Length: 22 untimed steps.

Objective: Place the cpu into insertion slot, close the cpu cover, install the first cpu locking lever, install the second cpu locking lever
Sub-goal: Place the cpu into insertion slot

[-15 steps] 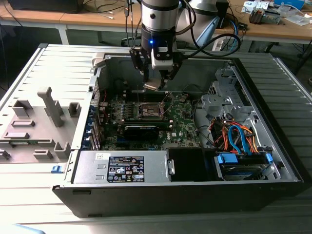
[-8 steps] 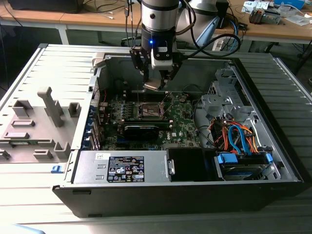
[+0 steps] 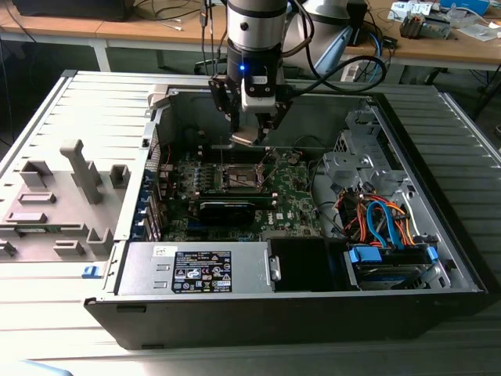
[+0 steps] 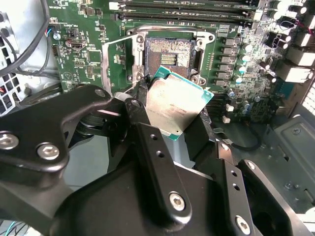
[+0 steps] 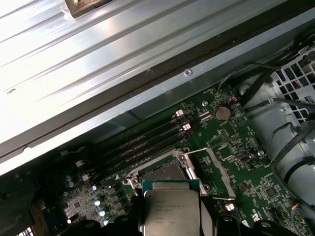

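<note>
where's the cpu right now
In both wrist views the cpu sits clamped in the gripper, raised over the green motherboard, close to the open insertion slot, not yet seated.

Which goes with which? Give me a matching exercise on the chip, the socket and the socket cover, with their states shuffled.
Things:
1. chip
2. socket
3. cover

States:
A. swung open, off the socket
B. bare, gold contacts showing
C. gripped in the end effector, tilted

Pairs: 1-C, 2-B, 3-A
</note>
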### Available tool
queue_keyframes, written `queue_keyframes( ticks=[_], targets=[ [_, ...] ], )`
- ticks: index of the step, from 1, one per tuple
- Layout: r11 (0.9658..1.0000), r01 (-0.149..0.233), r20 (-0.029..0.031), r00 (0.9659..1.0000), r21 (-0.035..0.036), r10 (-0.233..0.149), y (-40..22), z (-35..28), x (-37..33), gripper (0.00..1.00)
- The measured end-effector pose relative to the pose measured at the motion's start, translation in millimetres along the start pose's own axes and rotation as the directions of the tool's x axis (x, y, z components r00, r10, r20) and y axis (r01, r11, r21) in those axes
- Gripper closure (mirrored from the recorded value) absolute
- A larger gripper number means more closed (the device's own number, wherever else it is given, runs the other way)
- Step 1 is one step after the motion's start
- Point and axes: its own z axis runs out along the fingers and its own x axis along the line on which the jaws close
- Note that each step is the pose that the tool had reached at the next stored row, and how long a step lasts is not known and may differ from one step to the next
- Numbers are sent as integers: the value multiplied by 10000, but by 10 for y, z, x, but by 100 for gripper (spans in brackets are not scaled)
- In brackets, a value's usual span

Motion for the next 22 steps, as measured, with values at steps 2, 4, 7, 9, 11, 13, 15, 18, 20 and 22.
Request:
queue_keyframes(
  ticks=[2, 4, 7, 9, 11, 13, 15, 18, 20, 22],
  targets=[
    [10000, -73, 9, 10000, 10, 73, 0, 2, 0, 45],
    [9998, -196, 21, 9998, 15, 196, 0, 5, 0, 45],
    [9994, -340, 41, 9994, 33, 340, 0, 8, 0, 45],
    [9993, -377, 44, 9993, 36, 376, -1, 9, 0, 45],
    [9992, -401, 47, 9992, 36, 401, -1, 10, 0, 45],
    [9991, -420, 49, 9991, 36, 420, -1, 10, 0, 45],
    [9990, -440, 50, 9990, 37, 440, -1, 11, 0, 45],
    [9989, -471, 53, 9989, 39, 471, -1, 11, 0, 45],
    [9987, -503, 57, 9987, 40, 502, -1, 12, 0, 45],
    [9986, -524, 59, 9986, 42, 524, -1, 13, 0, 45]
  ],
)
